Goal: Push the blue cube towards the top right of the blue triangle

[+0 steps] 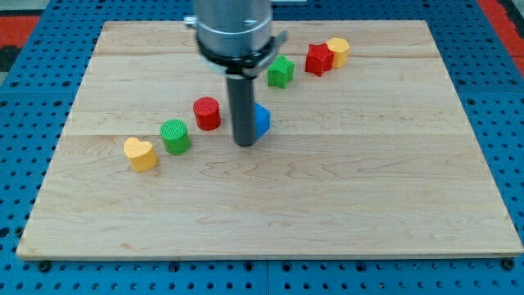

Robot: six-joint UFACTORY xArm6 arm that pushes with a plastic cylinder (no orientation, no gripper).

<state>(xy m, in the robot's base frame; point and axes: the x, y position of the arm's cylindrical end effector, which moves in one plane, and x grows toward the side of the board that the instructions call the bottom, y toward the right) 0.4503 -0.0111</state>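
Yellow heart [141,153] lies far left; my tip [245,143], holding nothing, touches blue block [261,120].

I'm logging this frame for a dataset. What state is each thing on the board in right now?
my tip: down on the board, against the left side of the blue block.
blue block: partly hidden behind the rod, shape unclear.
red cylinder: upright, untouched.
green cylinder: upright, untouched.
yellow heart: flat, alone.
green block: untouched.
red block: beside the yellow block.
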